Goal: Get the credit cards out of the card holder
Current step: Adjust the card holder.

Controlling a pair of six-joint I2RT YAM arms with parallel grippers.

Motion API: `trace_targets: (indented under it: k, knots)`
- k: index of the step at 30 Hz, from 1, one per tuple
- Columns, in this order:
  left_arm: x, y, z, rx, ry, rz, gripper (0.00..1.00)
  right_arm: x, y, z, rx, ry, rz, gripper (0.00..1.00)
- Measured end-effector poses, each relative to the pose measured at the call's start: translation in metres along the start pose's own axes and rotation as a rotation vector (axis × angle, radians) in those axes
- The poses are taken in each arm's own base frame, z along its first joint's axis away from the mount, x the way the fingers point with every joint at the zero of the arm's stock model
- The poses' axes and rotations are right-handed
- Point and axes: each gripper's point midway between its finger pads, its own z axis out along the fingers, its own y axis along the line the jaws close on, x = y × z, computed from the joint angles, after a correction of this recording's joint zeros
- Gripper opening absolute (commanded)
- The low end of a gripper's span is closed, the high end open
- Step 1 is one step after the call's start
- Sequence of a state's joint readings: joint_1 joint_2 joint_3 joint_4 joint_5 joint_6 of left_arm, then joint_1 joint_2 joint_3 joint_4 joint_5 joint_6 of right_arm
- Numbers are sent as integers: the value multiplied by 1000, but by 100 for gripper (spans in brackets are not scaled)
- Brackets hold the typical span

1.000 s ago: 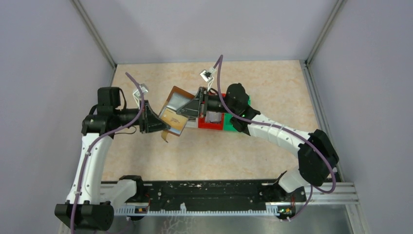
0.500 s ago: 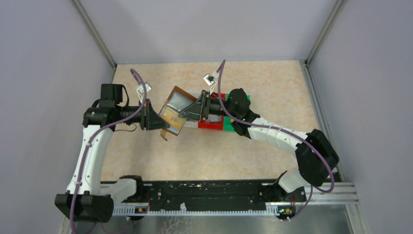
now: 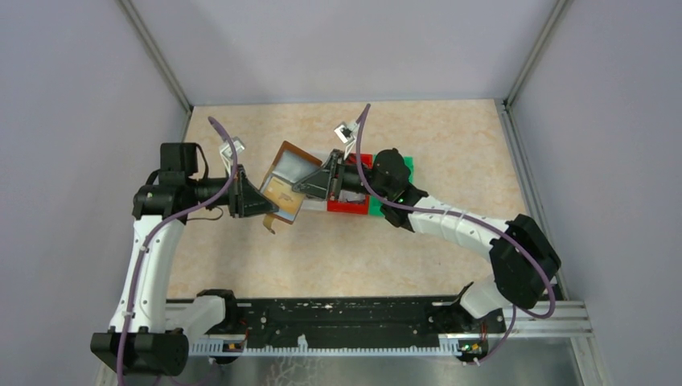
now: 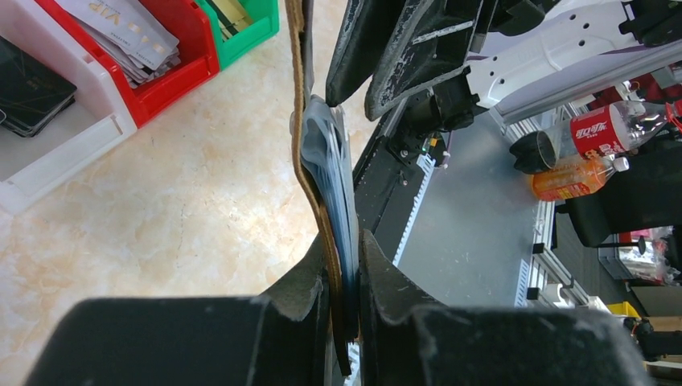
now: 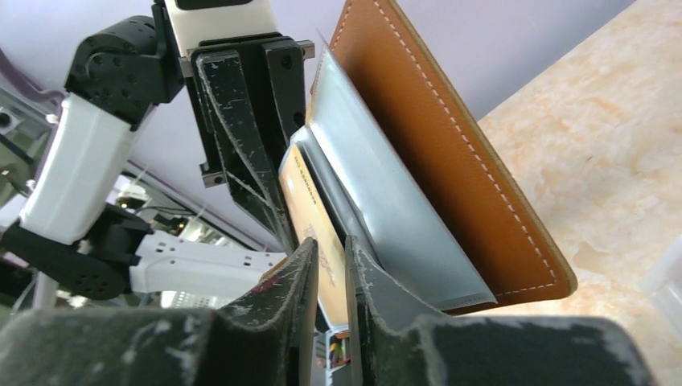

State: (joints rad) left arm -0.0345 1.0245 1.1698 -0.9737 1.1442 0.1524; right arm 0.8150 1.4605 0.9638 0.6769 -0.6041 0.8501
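Observation:
The brown card holder (image 3: 291, 154) is held open above the table between both arms. My left gripper (image 3: 269, 203) is shut on its lower edge; in the left wrist view (image 4: 344, 269) the leather (image 4: 299, 121) and bluish sleeves (image 4: 328, 161) sit between the jaws. My right gripper (image 3: 306, 186) is closing on a gold credit card (image 3: 282, 193) that sticks out of a sleeve. The right wrist view shows this card (image 5: 310, 205) between the jaws (image 5: 328, 261), beside the grey sleeve (image 5: 378, 209) and the leather cover (image 5: 434, 137).
A red bin (image 3: 347, 206) and a green bin (image 3: 406, 166) lie under the right arm. In the left wrist view the white bin (image 4: 56, 157) holds a black card (image 4: 28, 76), the red bin (image 4: 173, 76) silvery cards (image 4: 121, 32), and the green bin (image 4: 249, 32) gold cards.
Both arms shifted only slightly. The holder stays held between the two grippers, and the right gripper is still at the gold card.

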Motion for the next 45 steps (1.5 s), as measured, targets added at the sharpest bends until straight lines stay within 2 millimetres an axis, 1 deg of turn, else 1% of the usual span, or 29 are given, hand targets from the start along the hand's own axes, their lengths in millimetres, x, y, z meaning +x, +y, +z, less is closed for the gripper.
trace_targets:
  k: [4,6,7,11,13,16,19,20,23,24,25,27,28,29,31,34,36,38,40,41,43,45]
  knots:
    - [2,-1,-1,1,5,-1,0,3,-4,3,27,-6,-30,5]
    - [3,-2,-1,4,6,8,6,3,-4,3,32,-5,-36,0]
    - [4,-3,-2,5,6,12,10,3,-3,3,32,-5,-40,0]
    - [4,-6,-2,20,4,31,20,1,6,2,9,-10,-45,0]
    - [4,-7,-2,29,4,32,21,-3,15,1,-27,-19,-29,0]
    - [3,-7,-1,40,8,24,24,-4,23,0,-66,-31,0,0]
    - [1,-7,0,53,17,6,23,-1,25,-3,-83,-37,39,0]
    - [1,-6,0,56,19,2,21,0,25,-4,-83,-37,48,8]
    - [2,-6,0,58,25,1,10,2,20,-4,-69,-28,72,42]
    - [2,-7,0,57,27,1,8,3,18,-5,-59,-24,73,51]
    - [3,-6,-1,53,30,3,5,4,16,-5,-52,-18,78,59]
    - [3,-2,-1,36,38,10,1,5,11,-8,-21,-2,65,69]
    - [4,0,-1,31,41,16,0,3,9,-9,1,4,49,73]
    - [4,1,-1,31,44,22,0,1,8,-9,28,14,31,75]
    - [5,3,0,32,51,40,0,-11,10,-10,81,20,-31,77]
    - [4,0,-2,39,54,77,0,-39,19,-12,146,-1,-153,82]
    - [3,-3,-3,47,51,97,0,-54,24,-14,179,-14,-228,84]
    - [2,-5,-3,56,48,110,0,-64,27,-18,210,-13,-304,86]
    - [1,-7,-4,63,46,115,0,-64,23,-21,248,9,-376,87]
    - [0,-8,-4,67,44,117,0,-61,19,-23,269,28,-403,87]
    - [-1,-11,-5,76,42,118,0,-51,14,-25,286,73,-433,87]
    - [-1,-12,-5,80,41,116,0,-41,11,-27,284,118,-450,84]
